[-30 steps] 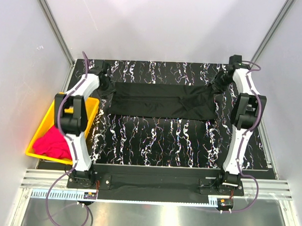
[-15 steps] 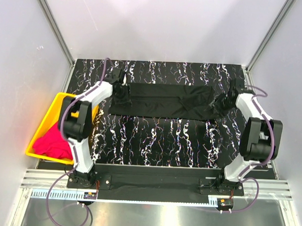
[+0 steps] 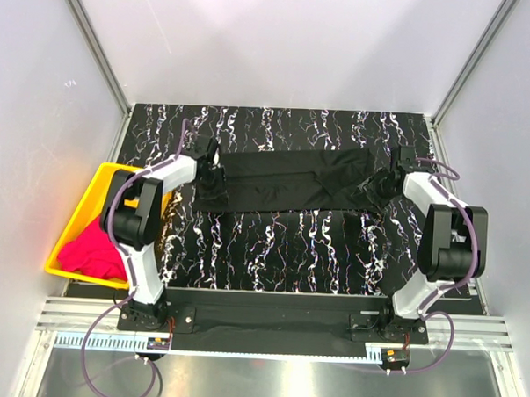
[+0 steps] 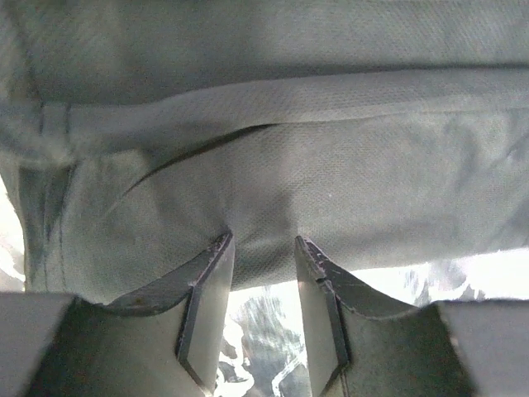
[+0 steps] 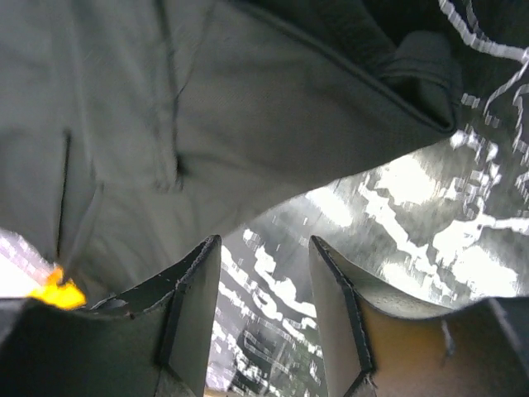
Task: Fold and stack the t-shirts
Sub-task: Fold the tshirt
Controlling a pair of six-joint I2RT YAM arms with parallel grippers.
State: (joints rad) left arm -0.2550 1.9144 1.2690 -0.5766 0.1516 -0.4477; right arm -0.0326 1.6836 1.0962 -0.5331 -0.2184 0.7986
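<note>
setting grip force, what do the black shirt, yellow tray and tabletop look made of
Black t-shirt: soft knit cloth, matte; a fine weave and stitched hems show close up.
Yellow tray: probably rigid plastic, smooth colour.
Table: hard, glossy black sheet with white marbling; glare in the right wrist view.

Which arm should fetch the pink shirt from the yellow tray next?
Left. The pink t-shirt lies in the yellow tray on the side of the left end effector; the right end effector is across the table.
</note>
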